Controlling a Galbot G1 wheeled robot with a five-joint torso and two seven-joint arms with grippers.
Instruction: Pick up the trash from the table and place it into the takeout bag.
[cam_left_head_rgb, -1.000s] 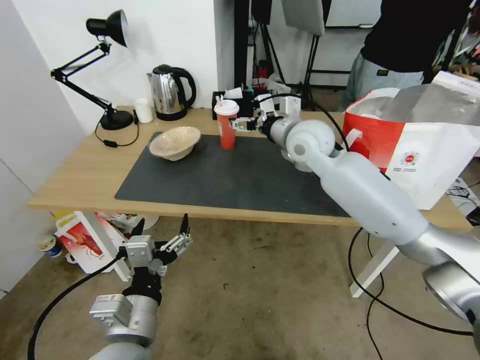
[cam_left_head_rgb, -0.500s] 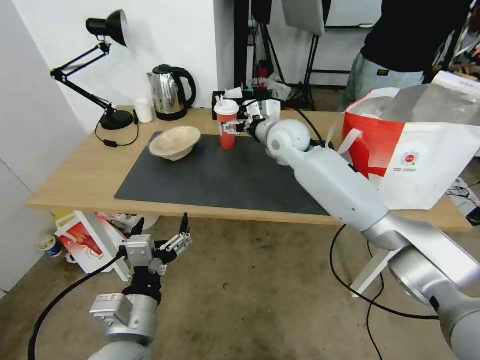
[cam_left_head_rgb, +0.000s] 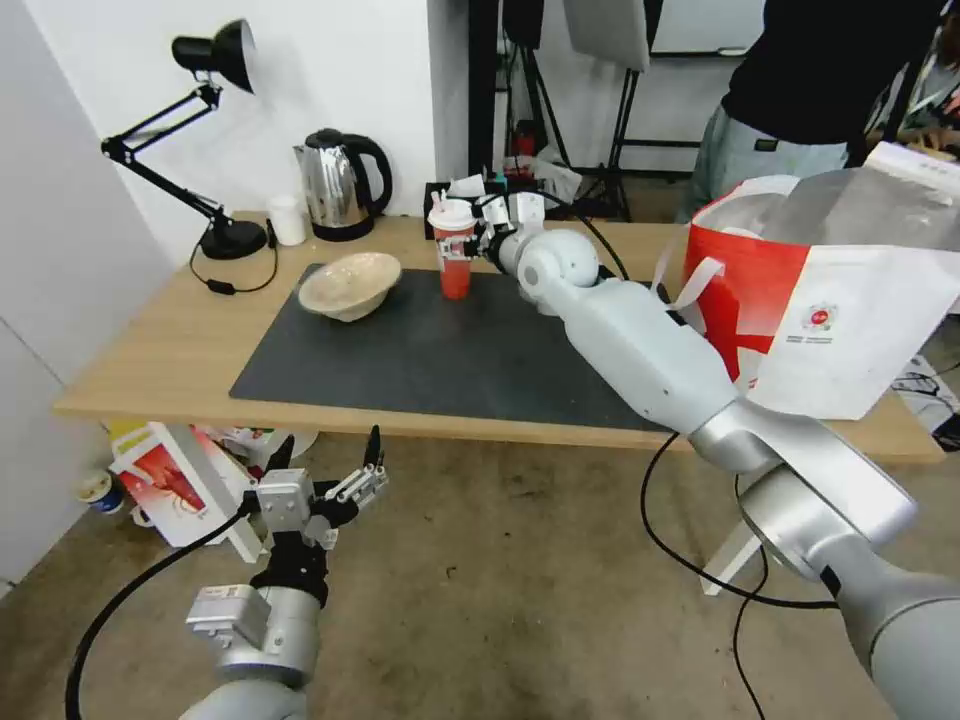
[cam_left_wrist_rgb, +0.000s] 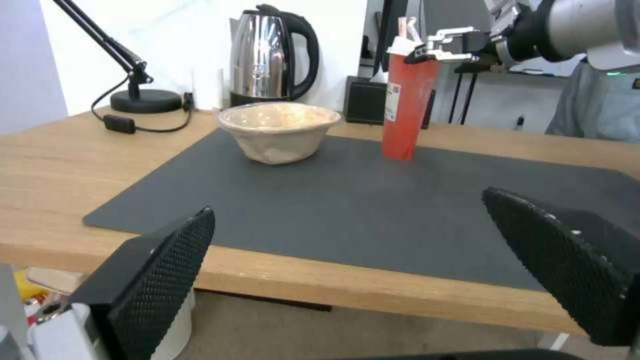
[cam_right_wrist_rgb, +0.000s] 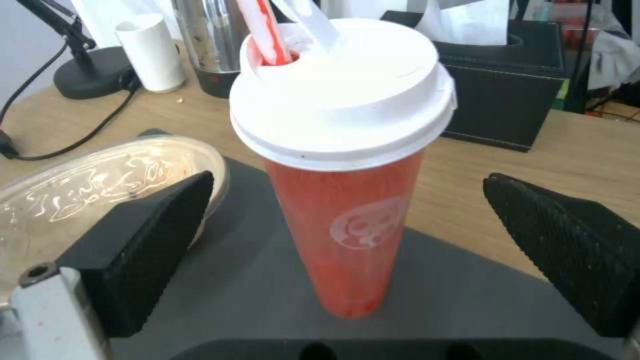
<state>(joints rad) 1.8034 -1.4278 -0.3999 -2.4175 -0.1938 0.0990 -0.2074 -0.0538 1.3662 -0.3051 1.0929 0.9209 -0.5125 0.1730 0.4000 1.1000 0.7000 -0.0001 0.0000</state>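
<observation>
Right gripper (cam_left_head_rgb: 470, 243), fingers spread and released, flanks the red cup (cam_left_head_rgb: 453, 257) (upright, far on the mat (cam_left_head_rgb: 420, 360)); left gripper (cam_left_head_rgb: 325, 480) is held spread in front of the table (cam_left_head_rgb: 150, 350).

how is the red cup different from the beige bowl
The red cup is tall, narrow and capped with a white lid; the beige bowl is low, wide and open. The right pincer sits open around the cup; nothing is near the bowl. Both stand on the dark mat.

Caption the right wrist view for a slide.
Right gripper open, fingers either side of the upright red lidded cup on the dark mat.
</observation>
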